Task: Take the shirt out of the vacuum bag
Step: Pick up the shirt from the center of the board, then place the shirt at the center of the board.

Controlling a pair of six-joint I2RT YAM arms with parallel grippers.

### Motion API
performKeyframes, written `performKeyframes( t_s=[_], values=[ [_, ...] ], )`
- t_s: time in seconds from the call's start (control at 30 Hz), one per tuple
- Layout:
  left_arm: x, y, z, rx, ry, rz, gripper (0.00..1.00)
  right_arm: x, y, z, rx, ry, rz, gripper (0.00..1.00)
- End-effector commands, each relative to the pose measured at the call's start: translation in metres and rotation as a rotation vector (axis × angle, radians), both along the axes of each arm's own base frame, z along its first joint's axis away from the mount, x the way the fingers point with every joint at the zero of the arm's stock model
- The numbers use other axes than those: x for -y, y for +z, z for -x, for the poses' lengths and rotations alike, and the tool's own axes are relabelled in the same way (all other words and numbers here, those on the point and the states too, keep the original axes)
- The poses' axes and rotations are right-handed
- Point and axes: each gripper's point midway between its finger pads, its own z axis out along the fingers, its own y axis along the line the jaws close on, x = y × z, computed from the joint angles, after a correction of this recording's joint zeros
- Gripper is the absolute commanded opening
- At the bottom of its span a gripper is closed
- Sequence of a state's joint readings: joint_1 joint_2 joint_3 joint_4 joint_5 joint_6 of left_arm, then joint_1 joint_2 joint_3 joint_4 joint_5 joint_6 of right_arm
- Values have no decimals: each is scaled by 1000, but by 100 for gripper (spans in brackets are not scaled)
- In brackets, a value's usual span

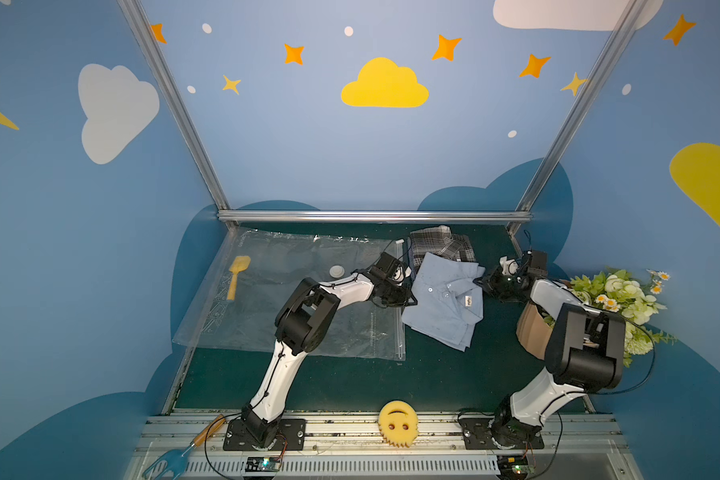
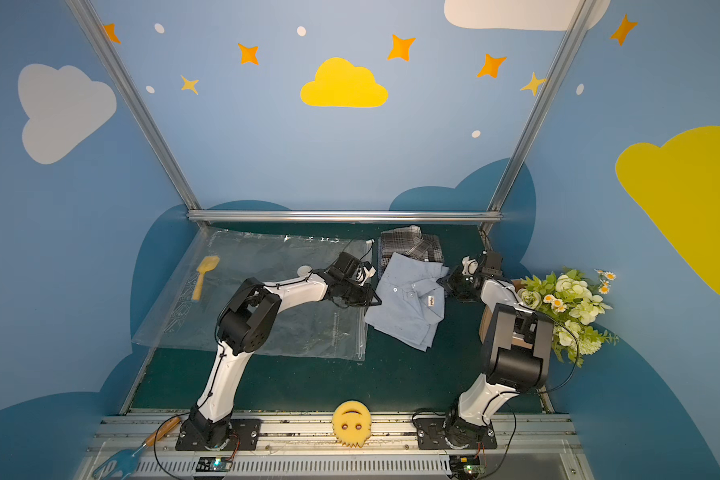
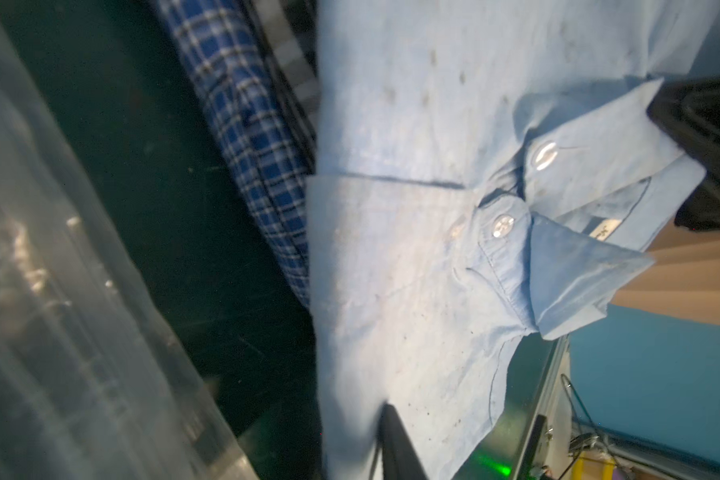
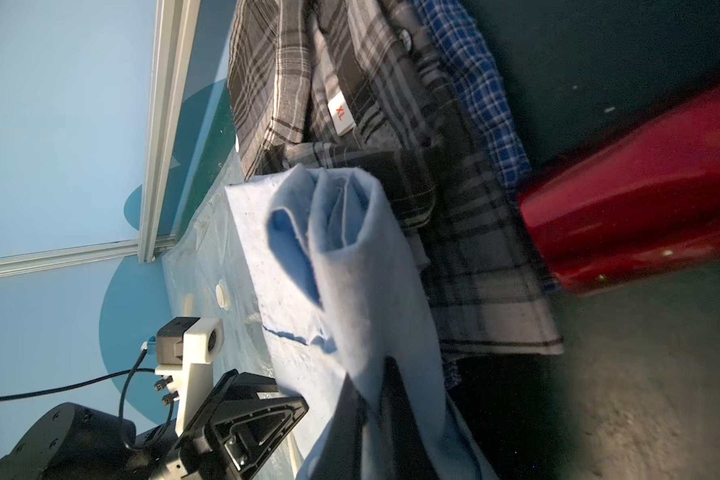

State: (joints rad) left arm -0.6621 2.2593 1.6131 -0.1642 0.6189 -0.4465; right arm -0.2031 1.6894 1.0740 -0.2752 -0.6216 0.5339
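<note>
Right pincer point(image 4: 371, 382) pinches blue shirt point(image 4: 350, 270); cannot tell whether left pincer point(image 3: 464, 419) grips it

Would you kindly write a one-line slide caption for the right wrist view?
Right gripper pinching the folded light blue shirt, plaid shirts and vacuum bag beyond.

shirt point(image 1: 445, 303): light blue, buttoned, folded, fully out of the bag, held above the tabletop point(image 1: 350, 382) just beside the zip edge. vacuum bag point(image 1: 287, 257): clear, crinkly, flat on tabletop, round white valve point(image 1: 336, 271) up.
</note>
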Motion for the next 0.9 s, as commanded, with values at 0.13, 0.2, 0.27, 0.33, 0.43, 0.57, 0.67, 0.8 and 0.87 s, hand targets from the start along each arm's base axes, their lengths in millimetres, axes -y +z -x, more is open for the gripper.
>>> performKeyframes(
  t_s=[0.13,0.2,0.27,0.33,0.43,0.57,0.67,0.8,0.87],
  values=[
    [10,64,-5,93,-13,62,9,-13,46,-7,86,50,21,0],
    [12,81,-3,123,-15,69,8,-14,57,-8,105,57,26,0],
    [13,94,-1,134,-19,78,8,-14,68,-8,119,61,36,0],
    [15,109,-2,148,-17,101,8,-14,81,-12,141,58,41,0],
    [20,124,-8,168,-21,116,8,-12,98,-22,175,53,45,0],
    [30,134,-22,194,-23,125,9,-7,117,-43,210,48,55,0],
    [35,130,-36,196,-10,115,9,-4,124,-63,226,48,45,0],
    [41,116,-54,176,2,116,9,-3,125,-92,231,61,28,0],
    [44,108,-61,163,9,108,9,0,119,-105,217,60,24,0]
  ],
)
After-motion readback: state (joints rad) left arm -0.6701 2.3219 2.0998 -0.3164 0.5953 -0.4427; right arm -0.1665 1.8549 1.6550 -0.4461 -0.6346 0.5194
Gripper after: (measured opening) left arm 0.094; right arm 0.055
